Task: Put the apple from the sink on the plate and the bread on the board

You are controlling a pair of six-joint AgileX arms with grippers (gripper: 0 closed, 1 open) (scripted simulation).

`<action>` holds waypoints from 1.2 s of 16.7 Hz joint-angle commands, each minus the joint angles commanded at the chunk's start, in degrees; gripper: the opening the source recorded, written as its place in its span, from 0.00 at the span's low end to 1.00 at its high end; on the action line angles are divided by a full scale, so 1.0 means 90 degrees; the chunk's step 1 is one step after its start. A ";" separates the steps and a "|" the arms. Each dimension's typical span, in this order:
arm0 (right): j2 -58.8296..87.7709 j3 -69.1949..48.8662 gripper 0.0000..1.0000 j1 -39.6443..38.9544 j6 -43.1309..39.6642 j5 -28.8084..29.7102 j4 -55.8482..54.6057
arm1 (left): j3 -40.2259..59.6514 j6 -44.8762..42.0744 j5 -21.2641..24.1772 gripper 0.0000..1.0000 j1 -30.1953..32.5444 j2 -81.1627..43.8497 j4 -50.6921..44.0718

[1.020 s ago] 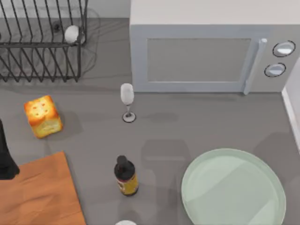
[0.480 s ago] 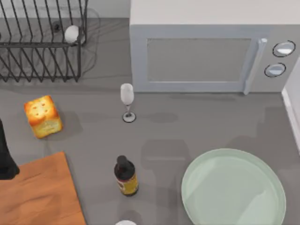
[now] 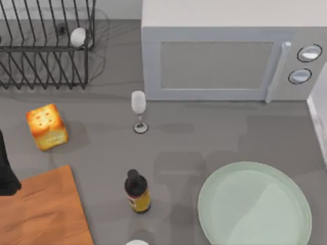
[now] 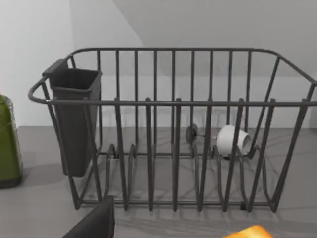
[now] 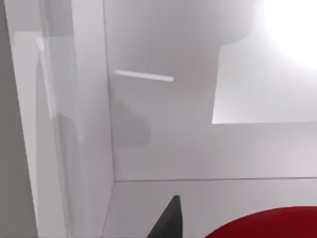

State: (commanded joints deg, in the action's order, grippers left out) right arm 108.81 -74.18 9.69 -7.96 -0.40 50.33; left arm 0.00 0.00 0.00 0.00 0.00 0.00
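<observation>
Spanning the upper right of the top view, the microwave [image 3: 225,56] is a pale grey box with a long vertical handle and two round dials; no writing on it is legible. Below it, at the lower right, sits the plate [image 3: 254,204], round, pale mint-green, raised rim, bare. The wire dish rack [image 3: 46,46] of dark rods occupies the upper left. The board [image 3: 43,212], flat orange-brown wood with visible grain, lies at the lower left. The bread [image 3: 47,126], a golden cube with a toasted, holed top, rests on the grey counter just above the board, apart from it. A dark bottle [image 3: 137,191] with a yellow label, text unreadable, stands at lower centre.

My left arm [image 3: 6,168] sits at the left edge; whether its fingers are apart I cannot tell. In the right wrist view, the apple [image 5: 267,225], glossy red, appears at the lower edge against white sink walls [image 5: 163,148], beside one dark finger [image 5: 168,220] of my right gripper; its opening I cannot tell.
</observation>
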 joint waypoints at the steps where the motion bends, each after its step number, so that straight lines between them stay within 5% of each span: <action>1: -0.0121 0.0030 0.00 -0.0251 0.0260 0.0009 0.0121 | 0.0000 0.0000 0.0000 1.00 0.0000 0.0000 0.0000; 14: -0.1570 0.0355 0.00 -0.4597 0.4528 0.0052 0.1778 | 0.0000 0.0000 0.0000 1.00 0.0000 0.0000 0.0000; 20: -0.1772 0.0329 0.00 -0.5392 0.5269 0.0044 0.2003 | 0.0000 0.0000 0.0000 1.00 0.0000 0.0000 0.0000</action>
State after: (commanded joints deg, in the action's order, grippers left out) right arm 92.86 -71.22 -38.84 39.46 0.00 68.36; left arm 0.00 0.00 0.00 0.00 0.00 0.00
